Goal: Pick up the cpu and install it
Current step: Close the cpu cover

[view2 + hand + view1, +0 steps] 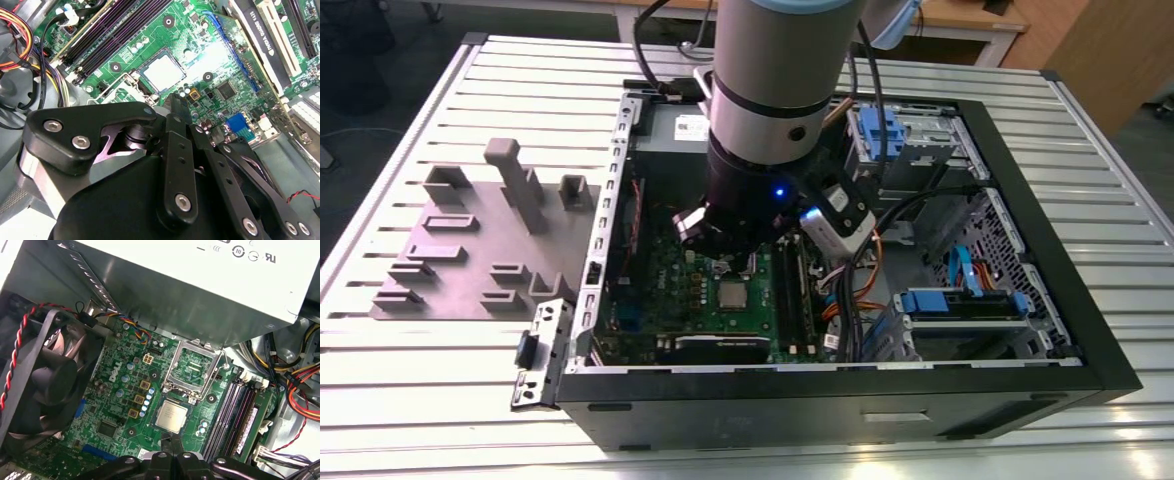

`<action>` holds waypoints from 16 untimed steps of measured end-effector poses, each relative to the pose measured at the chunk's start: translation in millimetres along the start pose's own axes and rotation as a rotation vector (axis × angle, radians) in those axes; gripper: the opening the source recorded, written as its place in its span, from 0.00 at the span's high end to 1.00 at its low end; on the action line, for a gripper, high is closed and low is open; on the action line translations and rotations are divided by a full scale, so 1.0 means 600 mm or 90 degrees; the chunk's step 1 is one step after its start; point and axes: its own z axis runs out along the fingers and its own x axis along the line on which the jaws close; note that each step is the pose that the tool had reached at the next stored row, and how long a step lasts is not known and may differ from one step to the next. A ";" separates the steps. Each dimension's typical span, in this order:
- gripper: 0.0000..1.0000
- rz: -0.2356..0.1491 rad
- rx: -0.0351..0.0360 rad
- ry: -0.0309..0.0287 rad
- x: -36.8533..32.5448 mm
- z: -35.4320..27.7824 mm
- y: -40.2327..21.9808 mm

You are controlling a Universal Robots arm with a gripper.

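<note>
The cpu (pixel 171 416) lies flat in its socket on the green motherboard (pixel 115 410), silvery top facing up; it also shows as a pale square, the cpu (pixel 162 71), and as the cpu (pixel 734 293) inside the open computer case. The silver socket frame (pixel 194 367) stands flipped open beside it. My gripper (pixel 172 444) hovers just off one edge of the chip, apart from it, its black fingers closed together with nothing between them. In the second wrist view the gripper (pixel 178 100) points down at the board near the socket.
A black fan (pixel 45 375) with a red-black wire, a large grey box (pixel 200 285), memory slots (pixel 235 410) and cable bundles (pixel 300 385) ring the socket. The black case (pixel 854 400) sits on a slatted table next to a grey fixture block (pixel 480 250).
</note>
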 end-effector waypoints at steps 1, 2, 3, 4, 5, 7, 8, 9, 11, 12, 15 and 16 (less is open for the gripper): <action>0.89 0.000 0.0000 0.0000 0.000 0.000 0.000; 0.89 -0.001 0.0001 0.0001 0.000 0.000 0.000; 0.89 -0.003 0.0001 0.0002 0.000 0.000 0.000; 0.89 -0.009 0.0002 0.0004 0.000 0.000 0.000; 0.89 -0.017 0.0003 0.0008 0.000 0.000 0.000; 0.89 -0.037 0.0008 0.0018 0.000 0.000 0.000; 0.89 -0.047 0.0010 0.0023 0.000 0.000 0.000; 0.89 -0.058 0.0012 0.0028 0.000 0.000 0.000; 0.89 -0.078 0.0016 0.0038 0.000 0.000 0.000; 0.89 -0.086 0.0018 0.0042 0.000 0.000 0.000; 0.89 -0.097 0.0021 0.0048 0.000 0.000 0.000; 0.89 -0.097 0.0021 0.0048 0.000 0.000 0.000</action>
